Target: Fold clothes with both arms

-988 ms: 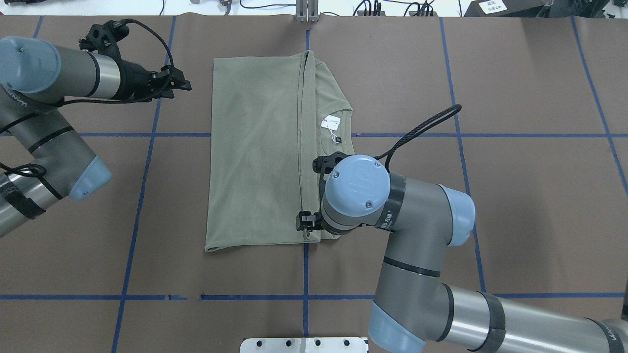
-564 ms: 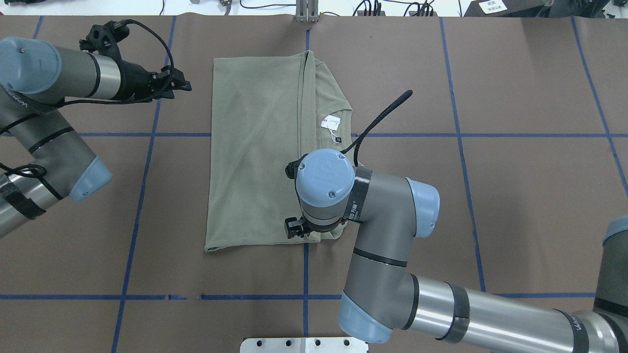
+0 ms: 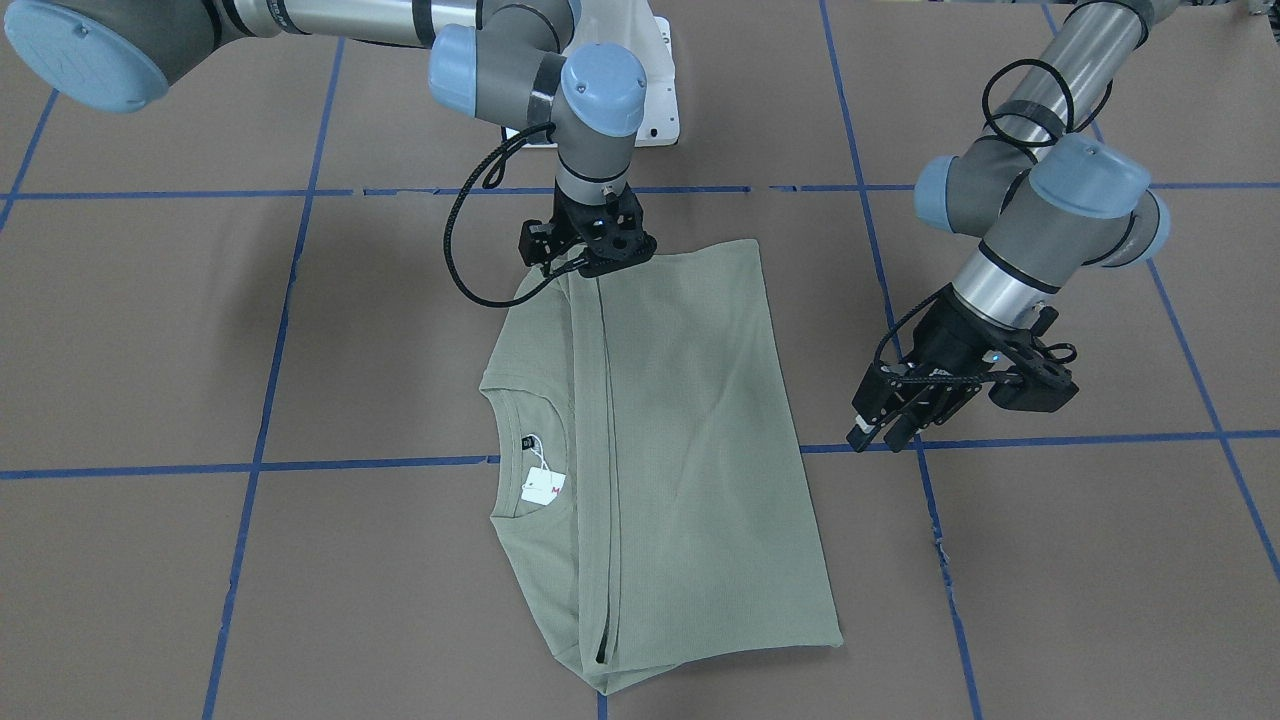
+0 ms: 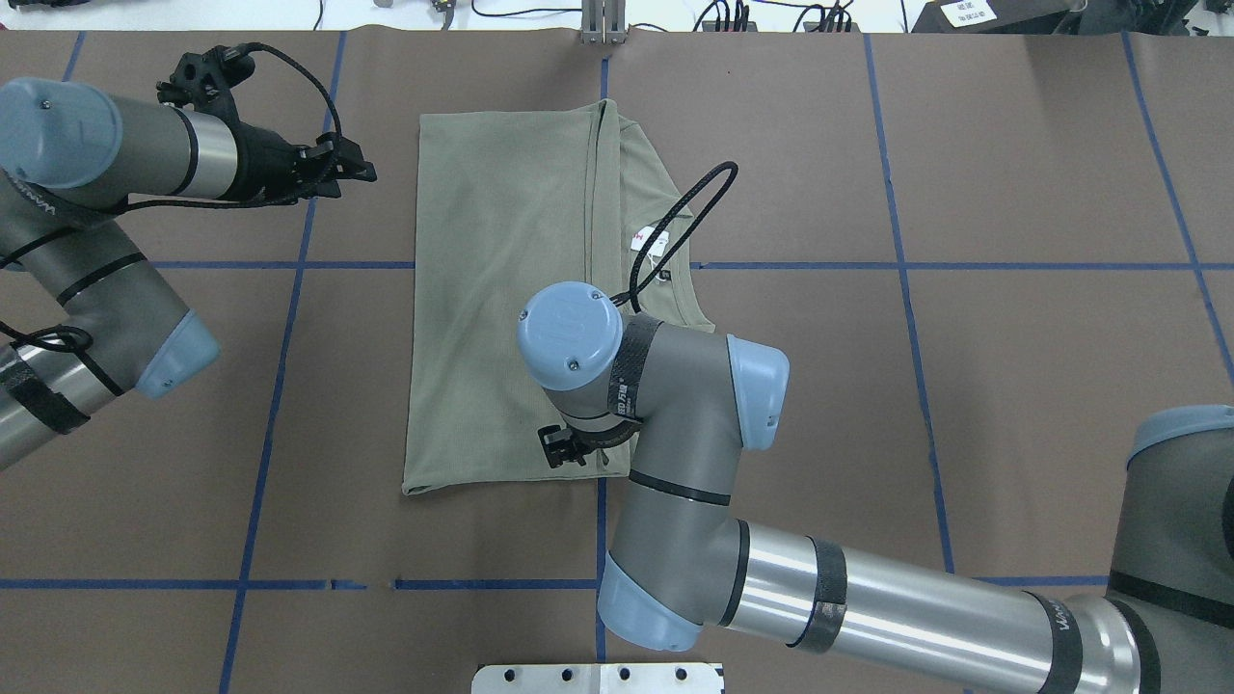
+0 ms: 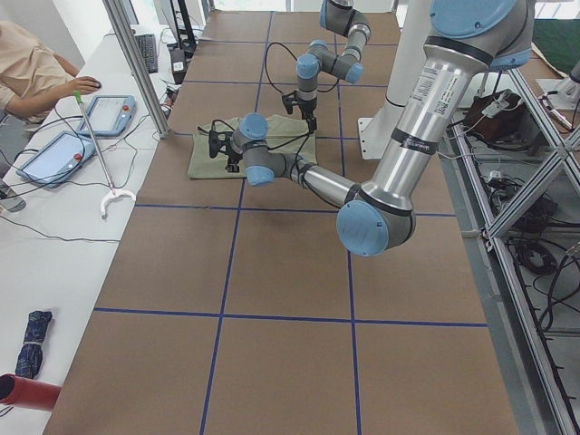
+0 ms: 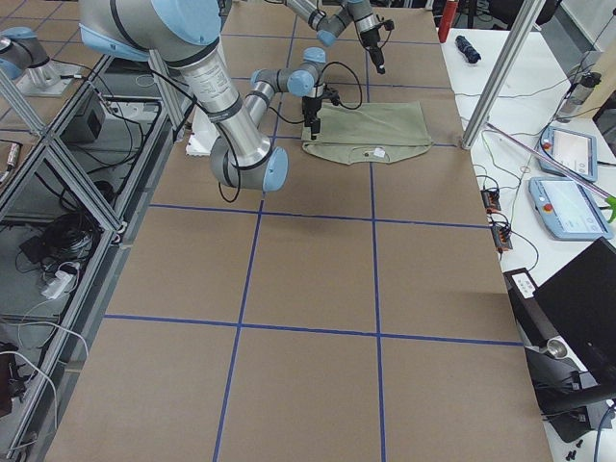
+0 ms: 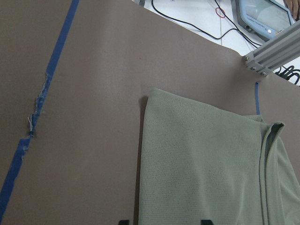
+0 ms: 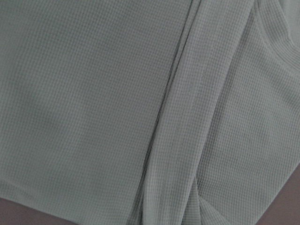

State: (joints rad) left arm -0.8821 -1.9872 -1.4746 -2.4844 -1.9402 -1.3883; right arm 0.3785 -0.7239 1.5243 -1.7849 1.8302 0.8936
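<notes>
The sage-green long-sleeved shirt [image 3: 690, 430] is lying flat on the brown-papered table [image 3: 200, 350], near the middle, with one side folded over the body so that a long straight fold edge is running from side to side. Its round collar is showing beside that fold, and a white hang tag [image 3: 545, 487] is resting at the neck opening. The right gripper [image 3: 597, 262] is pointing straight down at the side nearest the robot, right at the end of the fold edge, and its body is hiding the fingertips; whether its fingers are apart or pinching the cloth cannot be told. Its wrist camera is looking closely at ribbed green fabric and the fold seam, with a sliver of table at the bottom corners. A black cable [image 4: 689, 207] from the right arm is looping over the collar area in the overhead view. The left gripper [image 3: 885, 435] is hovering above bare table just beside the shirt's far corner on the robot's left, apart from the cloth. In its wrist view the two fingertips [image 7: 123, 221] are showing at the bottom edge, spread apart with nothing between them. Blue tape lines [image 3: 300, 465] are crossing the table under and around the shirt.
</notes>
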